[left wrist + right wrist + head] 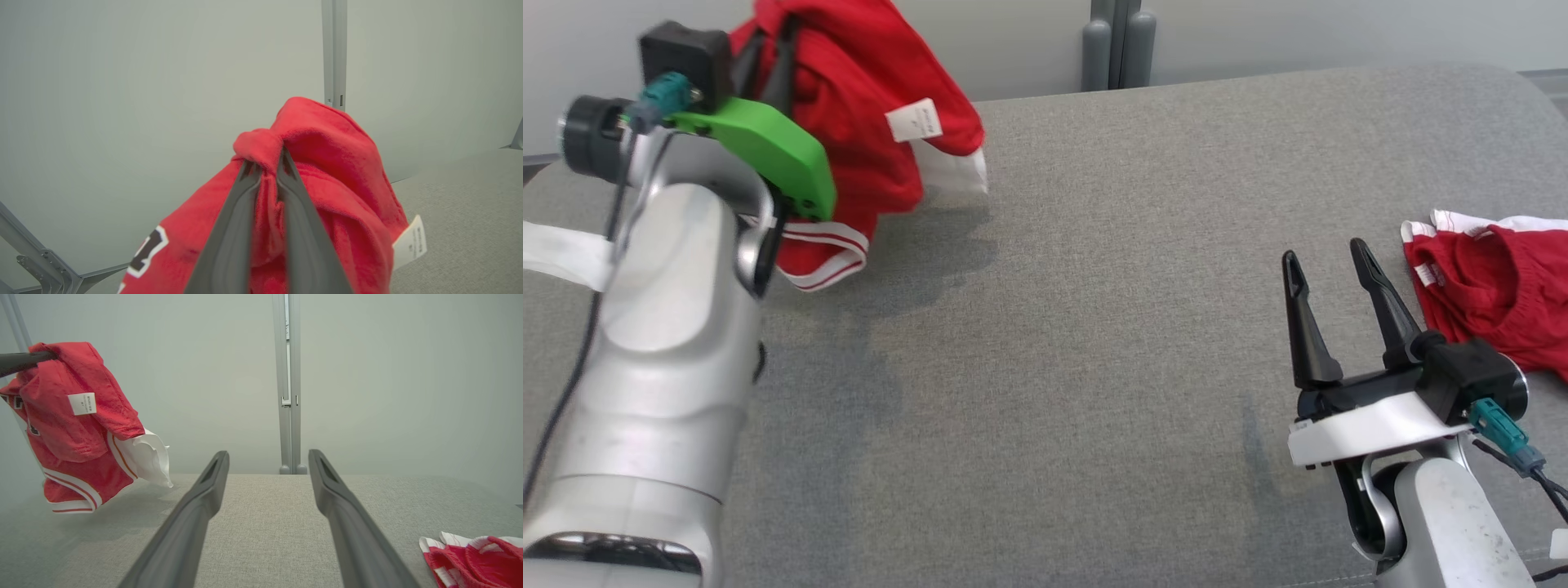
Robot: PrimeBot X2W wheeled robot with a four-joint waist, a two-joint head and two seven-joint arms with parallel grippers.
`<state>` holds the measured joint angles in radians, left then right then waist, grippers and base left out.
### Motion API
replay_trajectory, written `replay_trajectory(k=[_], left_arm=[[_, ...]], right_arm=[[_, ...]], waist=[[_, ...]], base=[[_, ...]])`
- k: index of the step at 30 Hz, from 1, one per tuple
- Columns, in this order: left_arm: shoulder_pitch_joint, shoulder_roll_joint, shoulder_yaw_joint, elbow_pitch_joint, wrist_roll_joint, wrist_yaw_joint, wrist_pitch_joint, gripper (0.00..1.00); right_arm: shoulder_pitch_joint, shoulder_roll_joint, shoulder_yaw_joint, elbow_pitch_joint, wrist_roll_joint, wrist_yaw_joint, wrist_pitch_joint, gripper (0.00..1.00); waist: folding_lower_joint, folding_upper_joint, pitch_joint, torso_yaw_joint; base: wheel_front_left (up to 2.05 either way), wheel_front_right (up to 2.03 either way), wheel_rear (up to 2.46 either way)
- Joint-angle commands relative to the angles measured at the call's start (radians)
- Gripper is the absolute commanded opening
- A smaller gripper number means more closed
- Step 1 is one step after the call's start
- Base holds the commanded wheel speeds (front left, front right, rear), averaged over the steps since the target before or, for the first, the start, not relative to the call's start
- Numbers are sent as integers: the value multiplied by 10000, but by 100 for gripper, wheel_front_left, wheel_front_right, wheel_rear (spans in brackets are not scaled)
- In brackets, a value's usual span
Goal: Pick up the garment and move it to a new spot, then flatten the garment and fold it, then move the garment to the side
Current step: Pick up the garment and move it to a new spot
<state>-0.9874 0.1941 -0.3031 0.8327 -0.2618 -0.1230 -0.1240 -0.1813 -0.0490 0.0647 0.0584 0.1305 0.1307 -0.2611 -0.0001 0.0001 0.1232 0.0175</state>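
While the left gripper [267,160] clamped a fold of the red garment [866,122], held aloft at the far left of the tabletop [1094,343], its white label [914,120] (print too small to read) faced out; the right gripper [1325,255] gaped empty.

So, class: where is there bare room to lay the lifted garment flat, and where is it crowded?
Free: the middle of the grey surface, between the garment hanging from the left gripper and the open right gripper, back to the far edge. Crowded: the right edge, where a second red garment lies.
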Motion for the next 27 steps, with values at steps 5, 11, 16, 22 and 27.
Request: replay_trajectory(k=[5,11,16,22,27], left_arm=[[1213,-819,-479,-1373,-397,-15,127,0],[2563,-1340,-1293,-2826,-657,493,423,0],[3247,-1405,-1994,-3112,-745,995,459,0],[3773,-1413,-3334,-2631,-1725,1572,100,0],[3948,-1411,-4535,-1798,-2769,1991,-275,0]], right_arm=[[337,-29,-172,-98,112,1,-37,100],[310,-29,-107,-190,165,1,-43,100],[117,-34,-62,-243,193,1,-45,100],[-69,-32,-173,-314,103,1,-47,100],[-135,-27,-234,-311,110,1,-48,100]], waist=[[1,-1,-280,-75],[1,-1,-144,-254],[1,-1,132,-592],[1,-1,580,-1269],[1,-1,789,-1759]], base=[[0,0,0],[0,0,0],[0,0,0],[0,0,0],[0,0,0]])
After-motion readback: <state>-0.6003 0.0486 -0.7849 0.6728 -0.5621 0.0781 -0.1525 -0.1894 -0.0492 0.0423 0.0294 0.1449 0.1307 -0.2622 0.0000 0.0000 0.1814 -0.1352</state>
